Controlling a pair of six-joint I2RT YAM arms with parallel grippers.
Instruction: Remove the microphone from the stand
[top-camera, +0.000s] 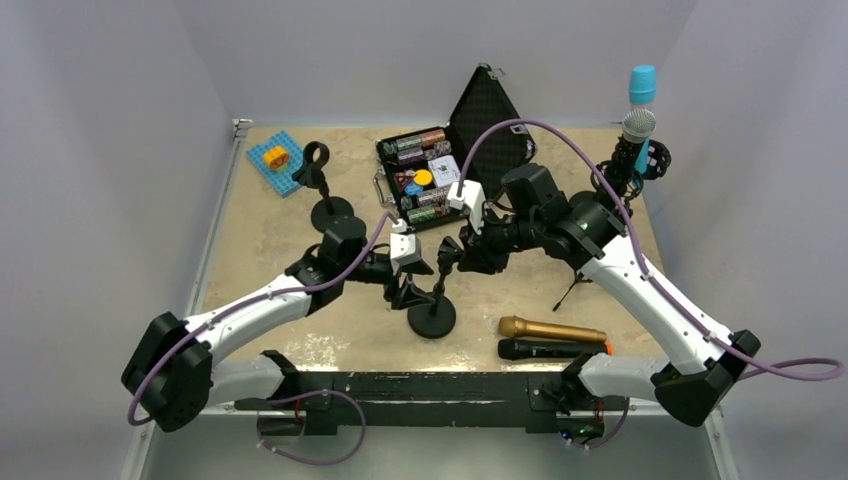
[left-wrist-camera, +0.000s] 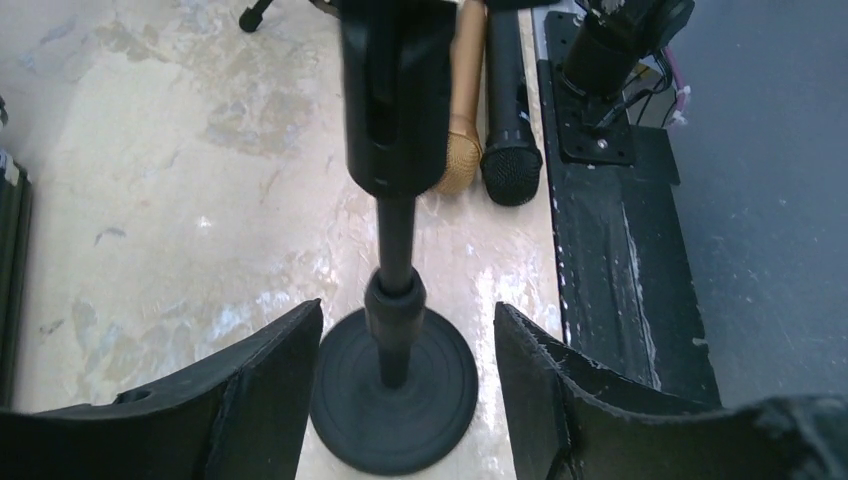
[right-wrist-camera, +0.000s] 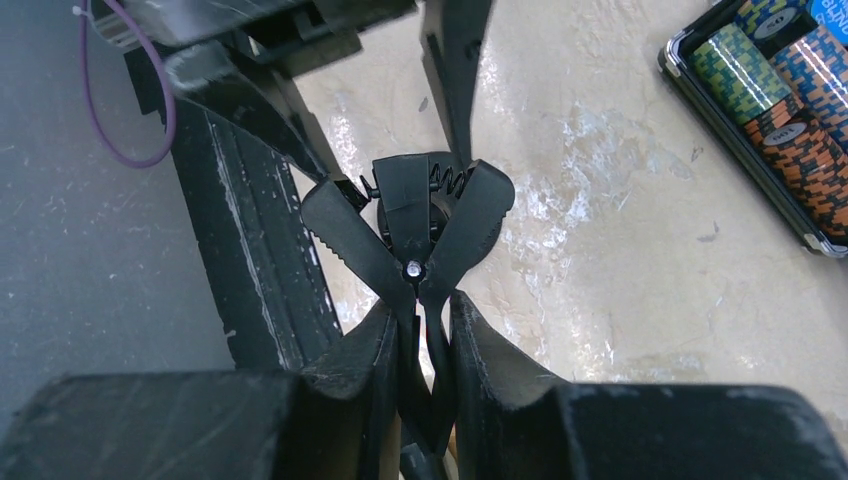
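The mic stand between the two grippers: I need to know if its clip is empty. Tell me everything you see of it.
The mic stand is all matte black: a round ribbed base flat on the table, a slim upright pole with a collar low down, and a spring clip on top. The clip's ridged handles are spread apart, and the right gripper pinches its jaws shut; nothing is held in them. The left gripper is open, fingers either side of the pole, apart from it.

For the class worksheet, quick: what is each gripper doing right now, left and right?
Left gripper: open, astride the stand pole, not gripping it.
Right gripper: shut on the mic clip jaws.
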